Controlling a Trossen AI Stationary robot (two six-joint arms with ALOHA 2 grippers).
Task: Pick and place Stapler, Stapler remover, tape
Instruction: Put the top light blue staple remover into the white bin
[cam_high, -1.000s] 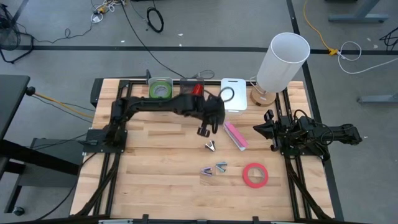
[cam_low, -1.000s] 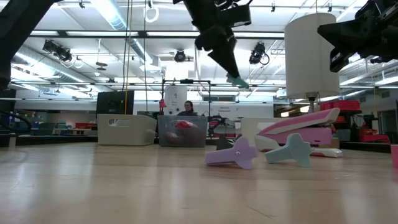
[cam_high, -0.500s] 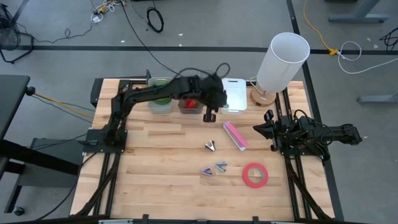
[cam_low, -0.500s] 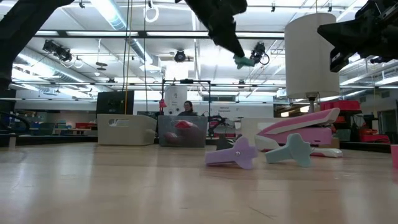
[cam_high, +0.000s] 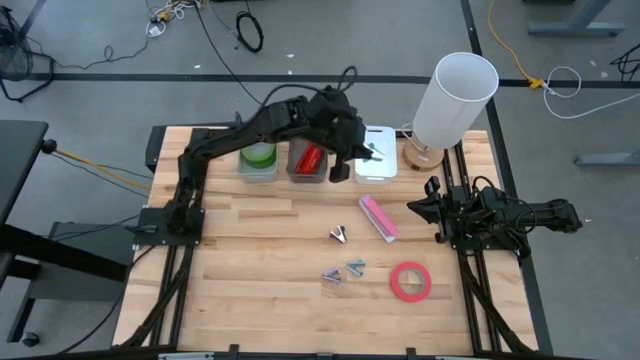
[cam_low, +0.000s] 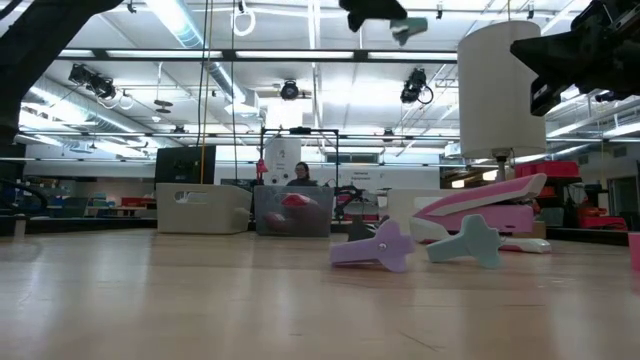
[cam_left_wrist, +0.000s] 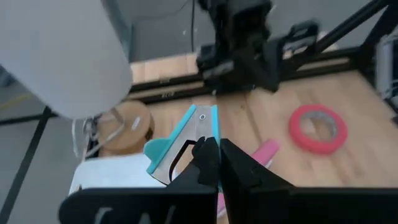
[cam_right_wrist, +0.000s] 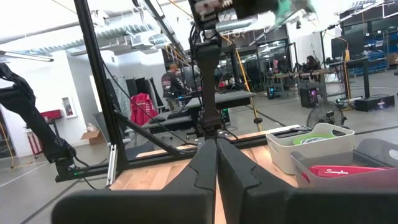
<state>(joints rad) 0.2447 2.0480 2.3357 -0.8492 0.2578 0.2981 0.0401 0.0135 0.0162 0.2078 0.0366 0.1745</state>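
Observation:
My left gripper (cam_high: 340, 172) hangs high over the far bins, shut on a teal stapler remover (cam_left_wrist: 186, 140) that also shows at the top of the low view (cam_low: 410, 28). The pink stapler (cam_high: 378, 217) lies on the table's middle. A silver stapler remover (cam_high: 340, 234) lies near it, and two more (cam_high: 344, 270) lie closer to the near edge. A red tape roll (cam_high: 410, 281) lies flat at the near right. A green tape roll (cam_high: 258, 154) and a red stapler (cam_high: 308, 160) lie in far bins. My right gripper (cam_high: 413, 207) rests shut at the right edge. My left gripper pinches the teal stapler remover between its two fingers (cam_left_wrist: 208, 160) at the end nearest them (cam_left_wrist: 194, 148). The teal wings and metal jaws stick out ahead of the fingertips. The fingers slant downward. The remover is lifted well clear of the table and the bins.
Three bins stand in a row along the far edge; the white one (cam_high: 378, 160) is under my left gripper. A tall white lamp (cam_high: 455, 95) on a wooden foot stands at the far right corner. Bare wood lies across the table's left half.
My left gripper, shut on the teal stapler remover, has risen and gone from above the table's middle toward the far edge, over the bins. It has tipped from pointing steeply down to a shallower slant and rolled. The remover went with it.

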